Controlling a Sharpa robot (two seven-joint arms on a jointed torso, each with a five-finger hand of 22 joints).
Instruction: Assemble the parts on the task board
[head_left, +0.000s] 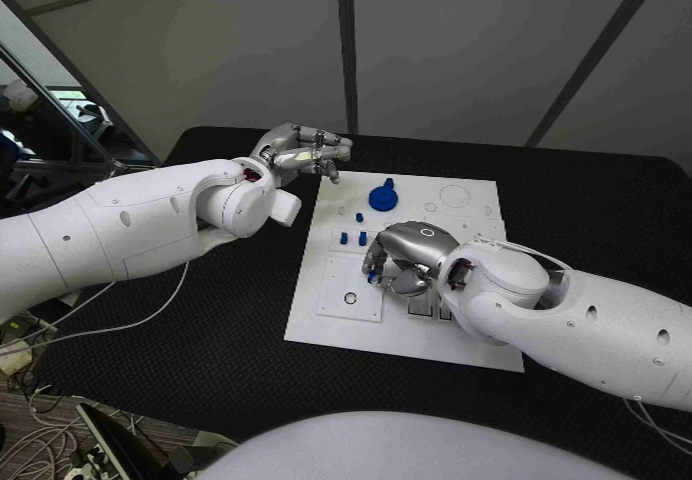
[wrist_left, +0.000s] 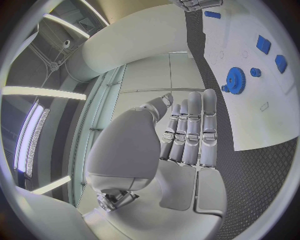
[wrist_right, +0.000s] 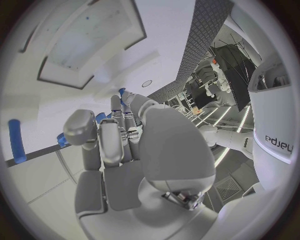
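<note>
Black bench carries the task board (head_left: 339, 325); right hand (head_left: 401, 255) pinches a blue part (head_left: 372, 268) over it, left hand (head_left: 303, 152) empty, fingers apart beside the gear (head_left: 382, 197).

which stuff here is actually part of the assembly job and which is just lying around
Part of the job:
- task board
- blue gear
- small blue pegs
- blue part at the right robot hand fingertips; whether it is gripped cannot be told
- left robot hand, holding nothing

Just lying about:
- black table
- cables beyond the table edge
</note>
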